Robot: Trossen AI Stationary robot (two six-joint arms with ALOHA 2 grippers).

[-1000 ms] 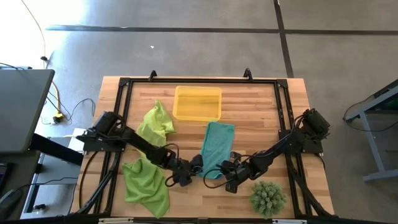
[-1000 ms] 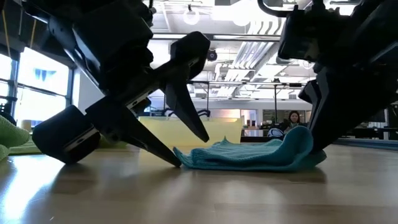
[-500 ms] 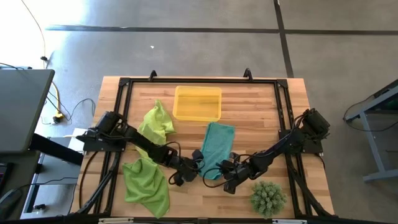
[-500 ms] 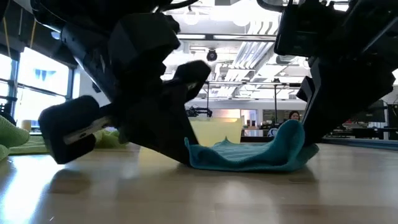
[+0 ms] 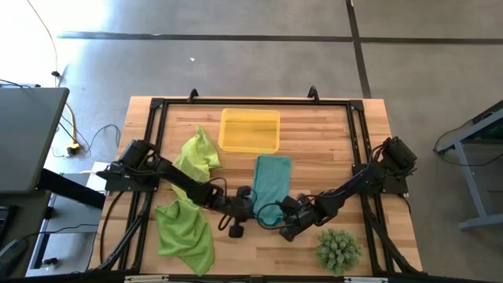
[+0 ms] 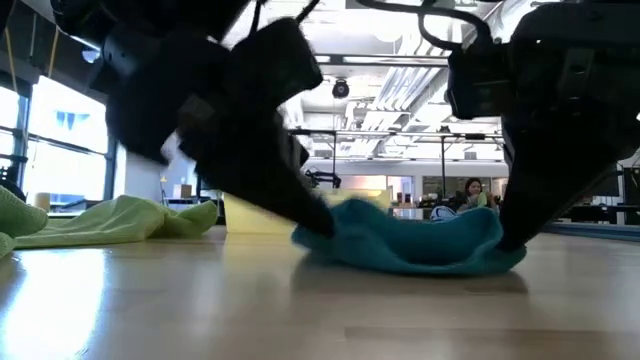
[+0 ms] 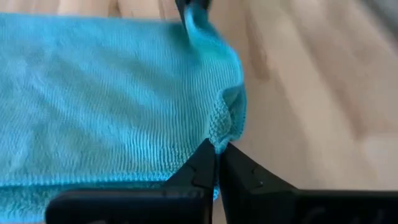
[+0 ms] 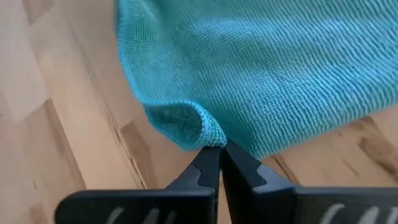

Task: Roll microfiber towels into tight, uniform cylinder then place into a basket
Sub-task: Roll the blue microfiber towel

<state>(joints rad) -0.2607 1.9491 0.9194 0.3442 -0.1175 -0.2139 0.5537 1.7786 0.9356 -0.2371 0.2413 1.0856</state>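
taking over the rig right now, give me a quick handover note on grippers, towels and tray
Left gripper: shut on a near corner of the teal towel.
Right gripper: shut on the other near corner.
Teal towel lies mid-table, its near edge bunched up between the grippers.
Two green towels sit crumpled on the left: one by the tray, one near the front edge.
Tray holds nothing.
Done: both corners pinched. Left: roll all three towels and place them in the tray.

Ribbed teal cloth towel (image 7: 106,93) on smooth (faintly glossy) wooden table (image 5: 330,130).
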